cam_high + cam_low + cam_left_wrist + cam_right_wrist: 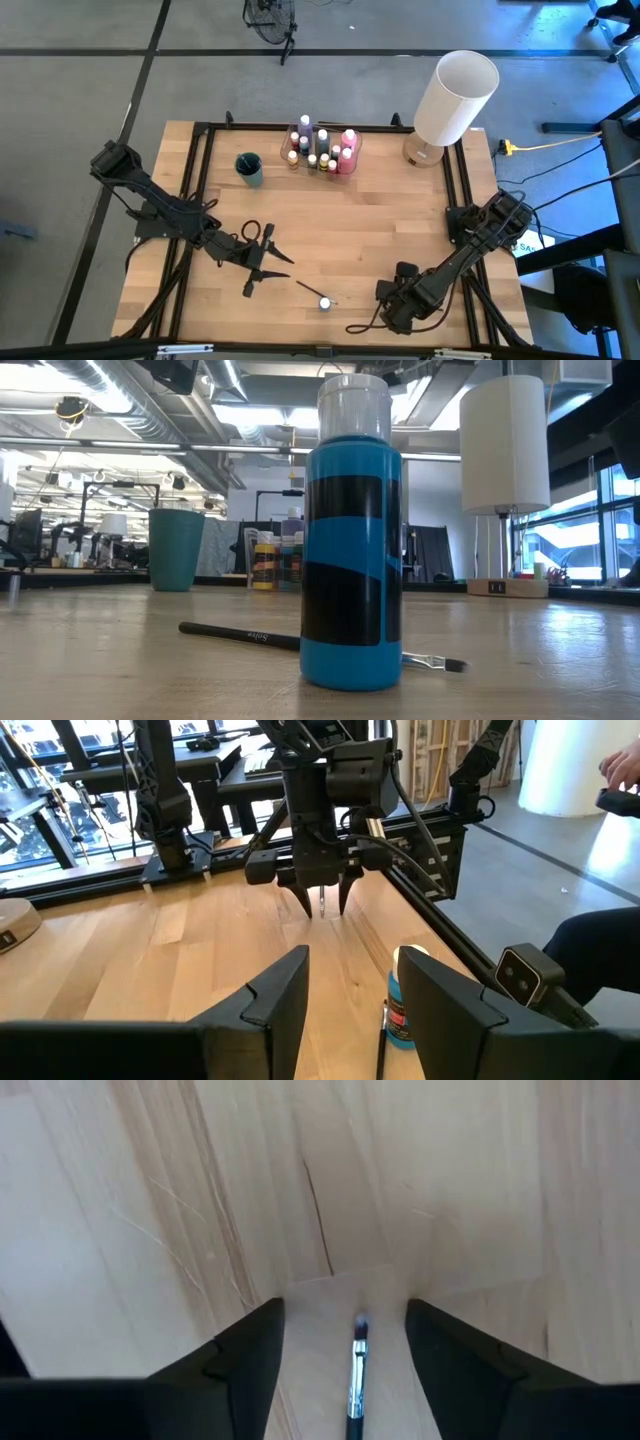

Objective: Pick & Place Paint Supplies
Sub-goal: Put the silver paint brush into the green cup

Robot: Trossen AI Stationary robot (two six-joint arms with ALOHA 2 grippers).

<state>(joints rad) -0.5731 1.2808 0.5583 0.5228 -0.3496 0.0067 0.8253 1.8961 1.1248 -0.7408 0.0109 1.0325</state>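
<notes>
Right tool [345, 1355] | straddles paintbrush [354, 1380], contact unclear | left tool [345, 1005] idle

Blue paint bottle [403, 1010] stands beside a paintbrush [381, 1050], right gripper [324, 906] beyond.

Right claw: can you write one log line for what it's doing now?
right claw: open, pointing down, around a paintbrush | left claw: open, empty, waiting | blue bottle: upright beside the same brush

Bright, even light; blurred background
</notes>
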